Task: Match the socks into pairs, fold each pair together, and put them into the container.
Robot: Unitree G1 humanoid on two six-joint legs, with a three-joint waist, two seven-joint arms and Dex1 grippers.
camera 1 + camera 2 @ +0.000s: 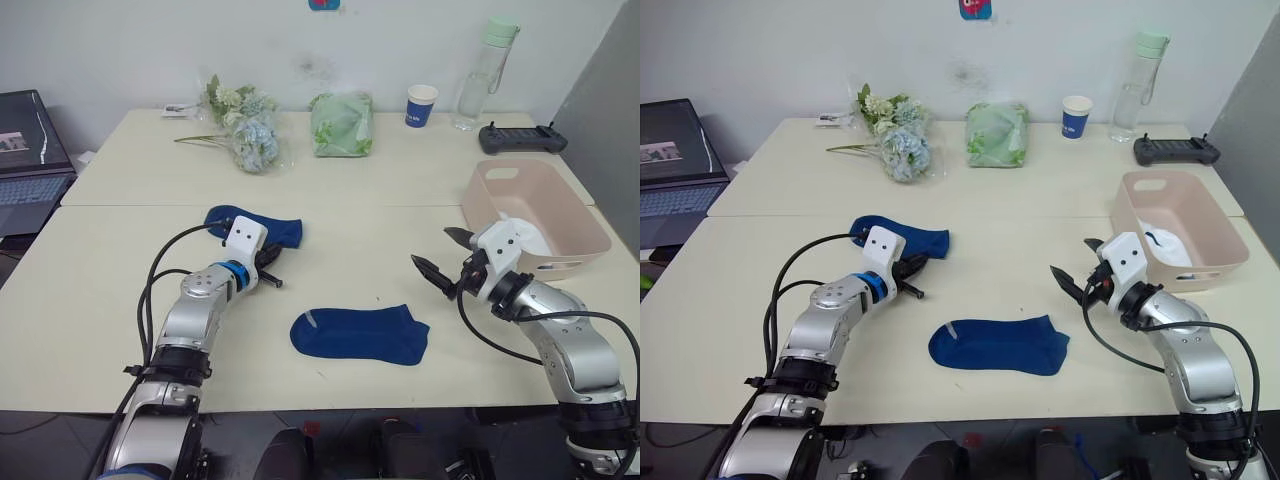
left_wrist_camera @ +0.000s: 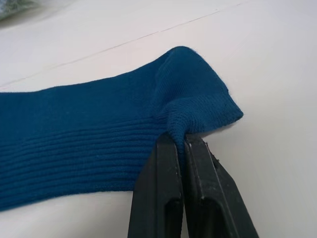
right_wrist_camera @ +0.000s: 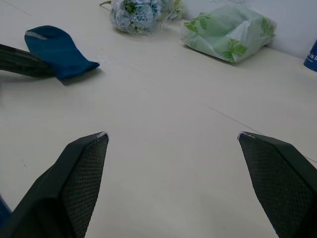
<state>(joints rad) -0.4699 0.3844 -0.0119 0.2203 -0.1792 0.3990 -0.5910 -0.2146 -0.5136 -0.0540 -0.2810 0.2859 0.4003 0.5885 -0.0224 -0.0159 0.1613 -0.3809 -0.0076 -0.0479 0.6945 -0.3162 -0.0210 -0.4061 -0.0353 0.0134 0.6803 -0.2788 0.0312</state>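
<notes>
Left tool (image 1: 908,272): its two black fingers are pressed together on a pinched-up fold at the edge of the far navy blue fabric ankle sock (image 2: 89,139), which lies flat on the pale cream surface (image 1: 120,290) ahead of the left arm. Right tool (image 1: 443,255): fingers spread wide, holding nothing, low over bare surface just beside the pale pink rectangular plastic tub (image 1: 560,205).

Second navy blue fabric ankle sock (image 1: 360,335) lies flat near the front edge, between the two arms and well apart from the first. The tub sits at the right and has something white lying inside; I cannot tell what it is from here.

Judged step: bring the pinched sock over to its navy partner.

Notes for doing it well:
- The grip is on a thin fold only, so lift slowly; a quick pull may let the fabric slip out.
- Raise enough that the trailing end clears the surface, or it will drag and bunch.
- Lay it down lengthwise along the near sock, cuffs to the same side, edges matched, so the later fold takes both layers.
- Right tool is already spread; it could steady the near sock while the other is laid on.
</notes>
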